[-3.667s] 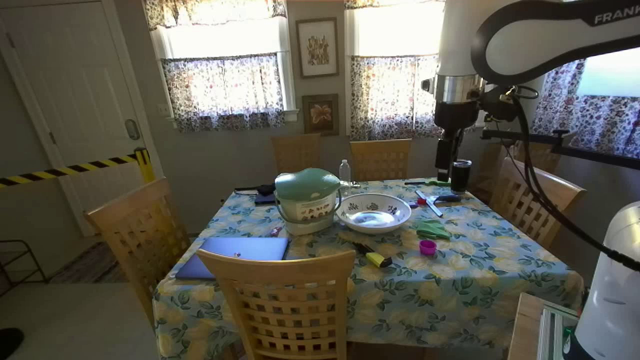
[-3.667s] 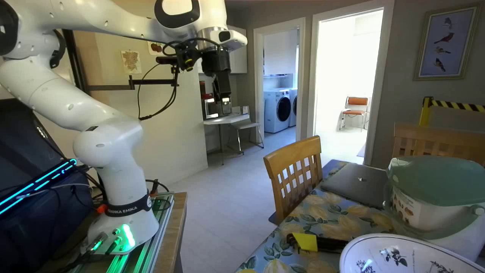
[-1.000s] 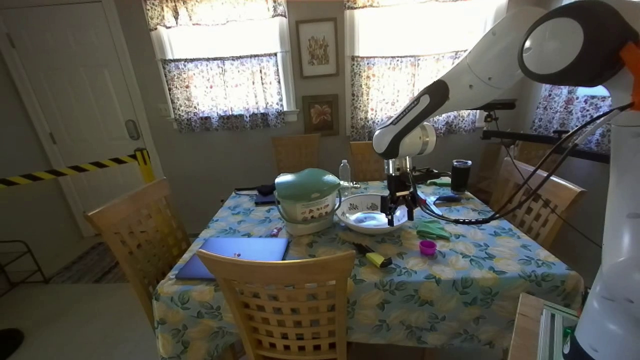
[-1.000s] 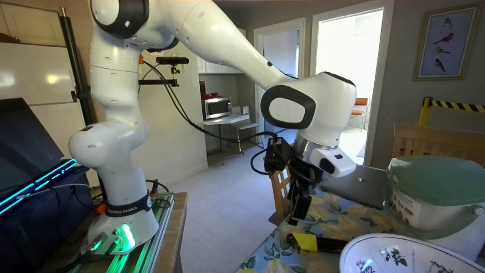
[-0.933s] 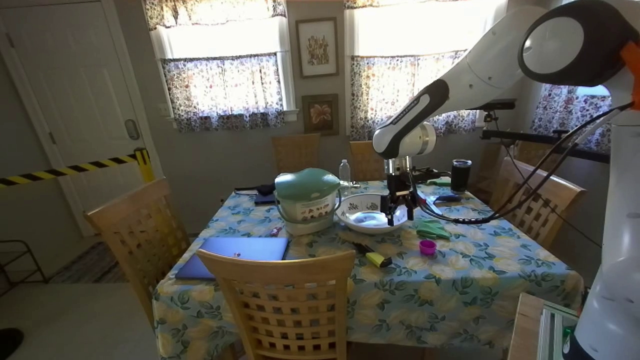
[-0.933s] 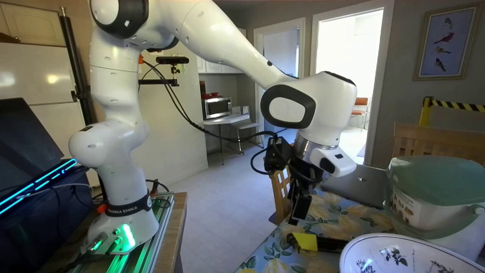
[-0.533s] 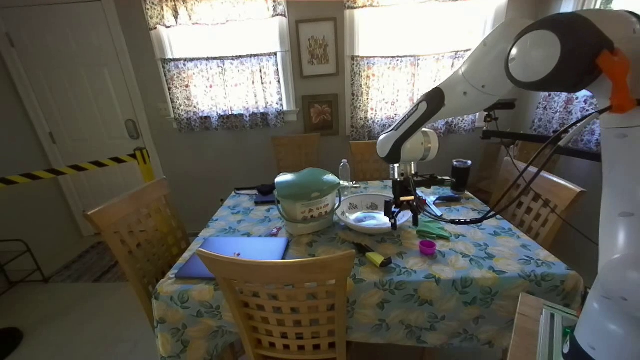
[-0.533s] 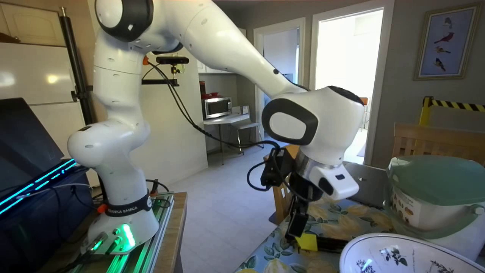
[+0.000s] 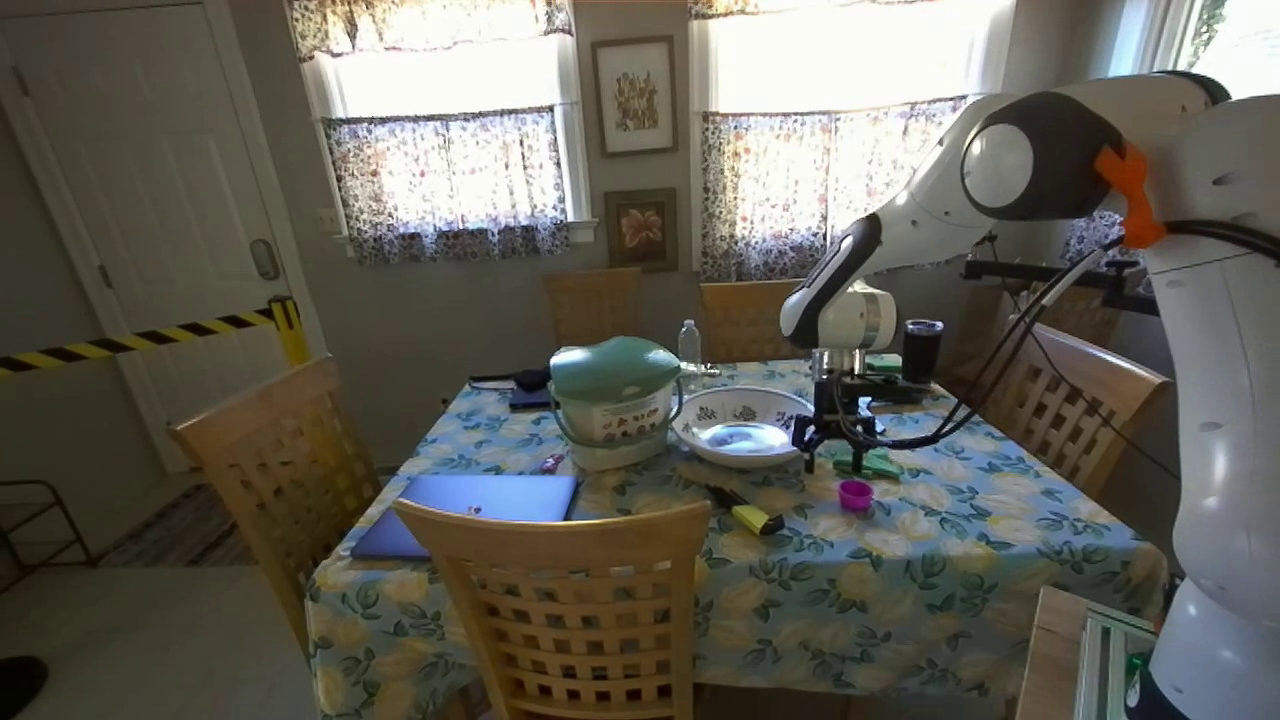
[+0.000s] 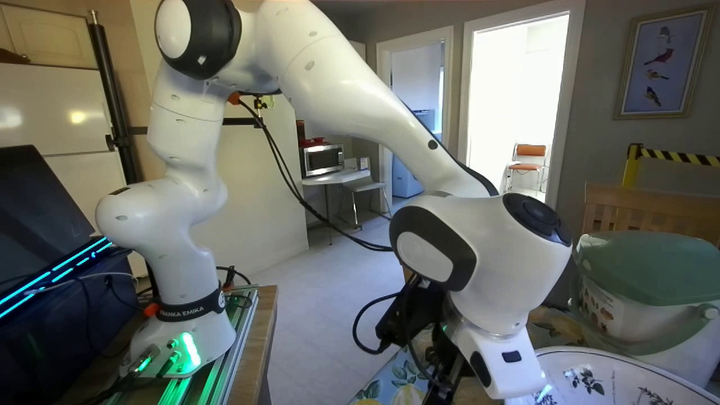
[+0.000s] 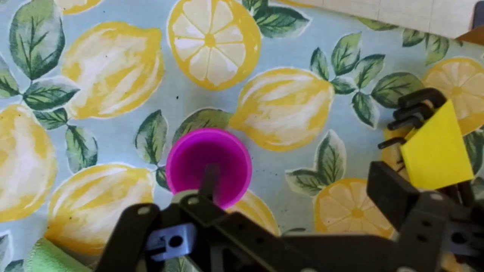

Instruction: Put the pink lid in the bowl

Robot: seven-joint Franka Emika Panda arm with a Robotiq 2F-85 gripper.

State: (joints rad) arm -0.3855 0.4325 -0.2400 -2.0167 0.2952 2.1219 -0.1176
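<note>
The pink lid (image 9: 855, 494) is a small magenta round cap lying open side up on the lemon-print tablecloth. It also shows in the wrist view (image 11: 189, 155), left of centre. In one exterior view it is hidden or outside the frame. The wide white bowl (image 9: 748, 459) with dark plant drawings stands behind and left of the lid; part of it shows in an exterior view (image 10: 613, 374). My gripper (image 11: 297, 179) is open and empty above the table. In the wrist view its left finger overlaps the lid. In an exterior view the gripper (image 9: 838, 460) hangs beside the bowl's rim, above and behind the lid.
A green-lidded pot (image 9: 615, 400) touches or nearly touches the bowl. A yellow-and-black tool (image 9: 755, 517) lies left of the lid, under my right finger in the wrist view (image 11: 436, 151). A green cloth (image 9: 880, 465) lies behind the lid. A laptop (image 9: 480, 497) and black tumbler (image 9: 921, 350) stand farther off.
My arm swung in from high up to over the table. In the last second the gripper moved down and away from the bowl toward the lid. Lid and bowl have not moved.
</note>
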